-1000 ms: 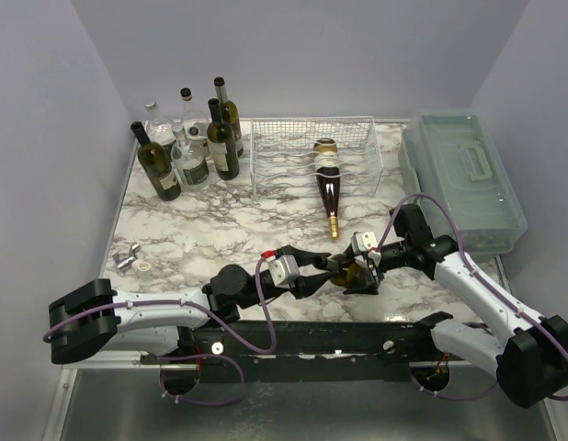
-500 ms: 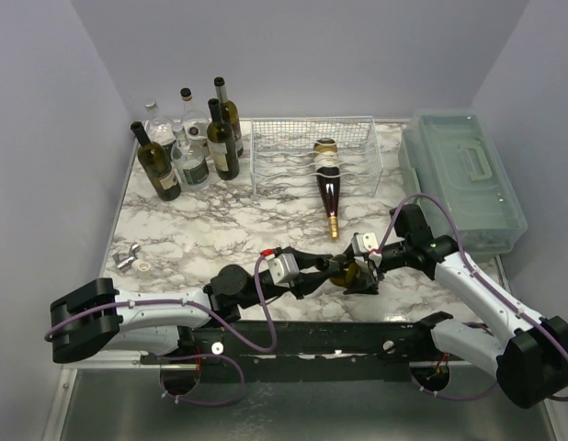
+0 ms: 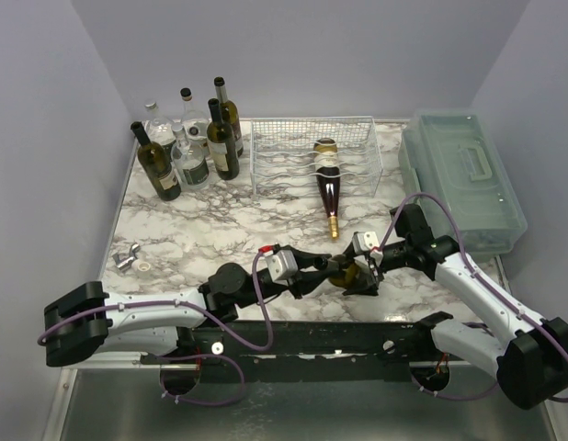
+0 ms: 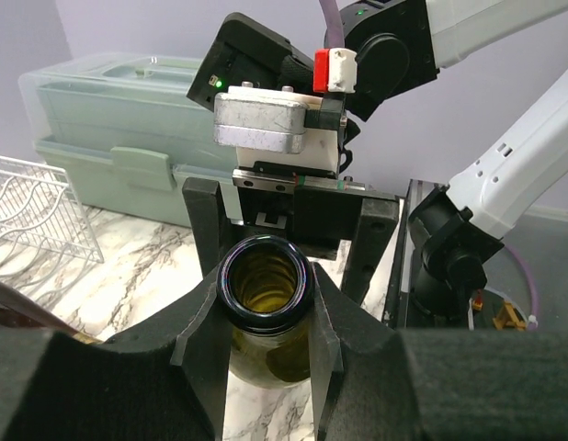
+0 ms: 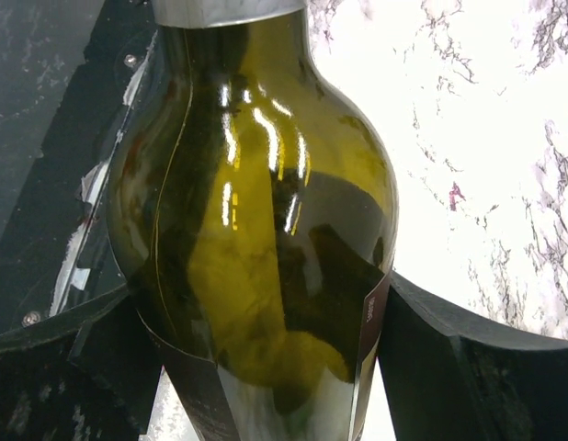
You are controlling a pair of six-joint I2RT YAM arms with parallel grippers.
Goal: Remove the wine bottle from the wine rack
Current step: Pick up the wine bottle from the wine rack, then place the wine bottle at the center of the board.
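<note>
Changed: my left tool (image 4: 266, 317) has narrowed and now clamps the neck of the green bottle (image 5: 256, 230), just below the mouth.
Meaning: I judge this a handover. The bottle is off the wine rack (image 3: 284, 147), above the surface (image 3: 201, 230) near its front edge.
Right tool (image 3: 361, 274): spread wide, letting go of the bottle's body.
Around: standing bottles (image 3: 187, 147) back left; a dark bottle (image 3: 328, 188) lying on the rack; a plastic box (image 3: 463, 175) far right.
In the way: I judge only the right tool's own fingers.
</note>
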